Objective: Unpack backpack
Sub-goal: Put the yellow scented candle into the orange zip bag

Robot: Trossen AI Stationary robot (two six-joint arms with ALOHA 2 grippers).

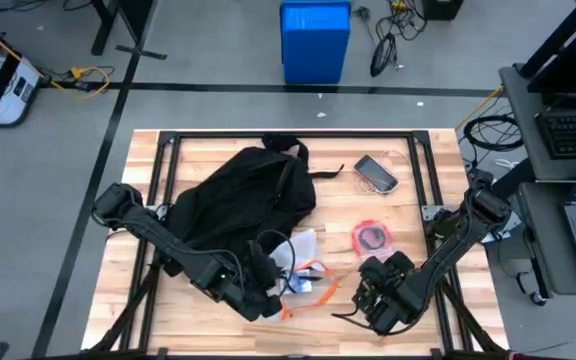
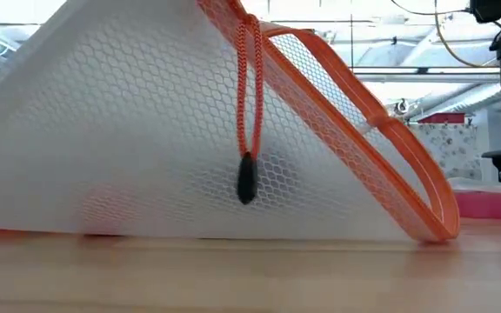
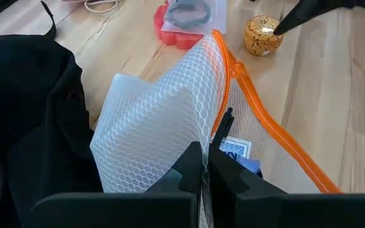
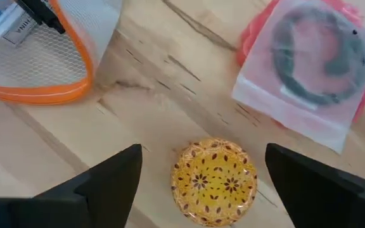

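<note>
The black backpack [image 1: 243, 195] lies on the table's left-middle. Just right of it is a white mesh pouch [image 3: 163, 120] with orange zipper trim [image 3: 258, 120]. My left gripper [image 3: 205, 166] is shut on it. A blue card box [image 3: 237, 152] shows inside the pouch. An orange pull cord [image 2: 249, 96] with a black tip hangs down the pouch's side. My right gripper [image 4: 203, 158] is open near the front right. Its fingers stand on either side of a small round yellow patterned tin [image 4: 214, 182], apart from it. The tin sits on the table. My left gripper pinches the pouch's mesh wall [image 3: 198, 136] between its two fingers, just beside the orange zipper trim; how many layers I cannot tell. The fingers come from the backpack's side. The pouch stands raised like a tent, its lower edge [image 2: 233, 233] on the table.
A pink package with a dark coiled thing [image 4: 322, 63] lies just beyond the tin. A phone [image 1: 376, 172] lies at the far right of the table. A blue bin [image 1: 315, 40] stands on the floor beyond the far edge. Bare wood lies along the near edge.
</note>
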